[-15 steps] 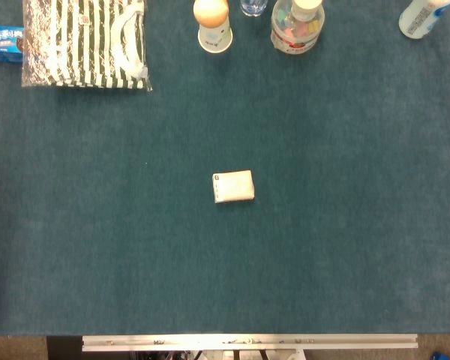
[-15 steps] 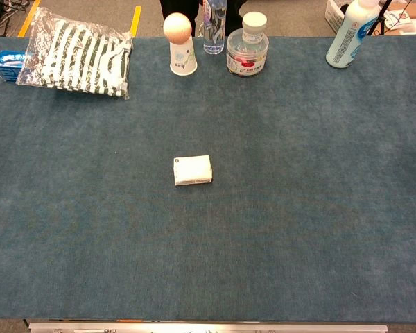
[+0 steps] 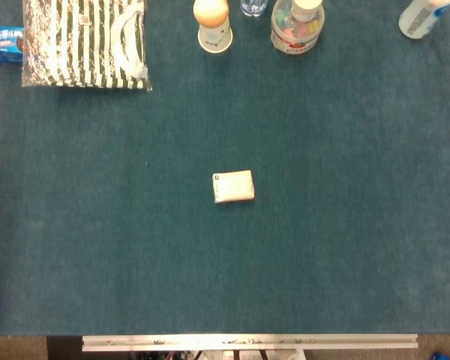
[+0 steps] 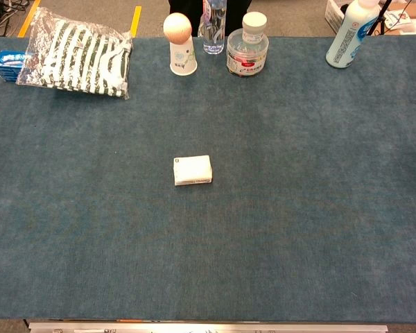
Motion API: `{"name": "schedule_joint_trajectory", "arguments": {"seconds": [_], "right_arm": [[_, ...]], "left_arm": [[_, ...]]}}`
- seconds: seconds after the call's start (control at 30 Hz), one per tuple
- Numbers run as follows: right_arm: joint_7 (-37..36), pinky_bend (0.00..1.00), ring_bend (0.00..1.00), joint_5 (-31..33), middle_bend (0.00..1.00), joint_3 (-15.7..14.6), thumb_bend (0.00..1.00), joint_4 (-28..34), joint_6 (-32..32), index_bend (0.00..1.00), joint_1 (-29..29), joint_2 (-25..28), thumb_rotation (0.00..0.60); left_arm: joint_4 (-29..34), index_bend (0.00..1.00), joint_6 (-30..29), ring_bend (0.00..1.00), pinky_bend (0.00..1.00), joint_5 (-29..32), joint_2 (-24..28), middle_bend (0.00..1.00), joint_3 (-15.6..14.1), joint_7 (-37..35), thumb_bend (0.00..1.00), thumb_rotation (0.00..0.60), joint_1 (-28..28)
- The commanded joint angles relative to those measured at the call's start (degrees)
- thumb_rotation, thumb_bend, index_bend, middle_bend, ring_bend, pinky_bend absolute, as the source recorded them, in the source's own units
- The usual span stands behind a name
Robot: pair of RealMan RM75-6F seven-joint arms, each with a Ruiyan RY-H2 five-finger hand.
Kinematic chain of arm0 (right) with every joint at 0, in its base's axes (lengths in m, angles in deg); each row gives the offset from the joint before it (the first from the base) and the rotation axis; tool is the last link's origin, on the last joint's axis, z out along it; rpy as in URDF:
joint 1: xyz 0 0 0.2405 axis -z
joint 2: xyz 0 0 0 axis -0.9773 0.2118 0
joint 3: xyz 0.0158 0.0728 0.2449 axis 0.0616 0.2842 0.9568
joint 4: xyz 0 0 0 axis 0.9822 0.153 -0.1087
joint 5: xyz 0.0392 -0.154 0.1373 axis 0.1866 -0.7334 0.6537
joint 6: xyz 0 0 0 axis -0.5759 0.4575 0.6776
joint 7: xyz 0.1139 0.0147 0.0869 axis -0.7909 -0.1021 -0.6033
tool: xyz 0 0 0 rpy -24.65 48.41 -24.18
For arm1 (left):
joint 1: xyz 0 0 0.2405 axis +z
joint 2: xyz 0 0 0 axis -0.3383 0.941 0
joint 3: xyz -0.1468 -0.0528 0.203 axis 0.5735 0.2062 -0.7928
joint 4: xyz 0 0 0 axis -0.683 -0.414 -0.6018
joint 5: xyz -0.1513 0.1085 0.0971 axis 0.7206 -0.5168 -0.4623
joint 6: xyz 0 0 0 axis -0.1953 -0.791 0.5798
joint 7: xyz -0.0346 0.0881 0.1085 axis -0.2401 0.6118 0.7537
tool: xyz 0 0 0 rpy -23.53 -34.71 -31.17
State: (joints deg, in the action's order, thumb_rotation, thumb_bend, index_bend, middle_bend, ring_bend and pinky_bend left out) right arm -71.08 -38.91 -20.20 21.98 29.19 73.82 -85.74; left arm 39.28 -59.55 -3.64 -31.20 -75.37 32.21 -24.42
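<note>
Neither hand is showing in the head view or the chest view, so how the fingers are standing cannot be told; a small white box is lying flat near the middle of the worktop, well apart from everything else. Along the far edge a paper cup with a ball on it is standing beside a clear jar (white lid, coloured bits inside); a white bottle is sitting at the far right corner; a striped bag is lying at the far left corner, with a blue packet just beside it.
</note>
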Motion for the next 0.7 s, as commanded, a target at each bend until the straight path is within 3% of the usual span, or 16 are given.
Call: {"name": "schedule_joint_trajectory", "arguments": {"seconds": [0.03, 0.7], "right_arm": [[1.9, 0.33, 0.33, 0.5, 0.42, 0.0, 0.00, 0.7, -0.5, 0.39, 0.1, -0.9, 0.600], [10.3, 0.35, 0.33, -0.3, 0.42, 0.1, 0.00, 7.0, -7.0, 0.39, -3.8, -3.1, 0.600]], "left_arm": [[0.1, 0.61, -0.1, 0.39, 0.50, -0.2, 0.1, 0.59, -0.1, -0.1, 0.00, 0.600, 0.1], [0.0, 0.61, 0.5, 0.39, 0.50, 0.3, 0.3, 0.59, 0.0, -1.0, 0.01, 0.600, 0.0]]}}
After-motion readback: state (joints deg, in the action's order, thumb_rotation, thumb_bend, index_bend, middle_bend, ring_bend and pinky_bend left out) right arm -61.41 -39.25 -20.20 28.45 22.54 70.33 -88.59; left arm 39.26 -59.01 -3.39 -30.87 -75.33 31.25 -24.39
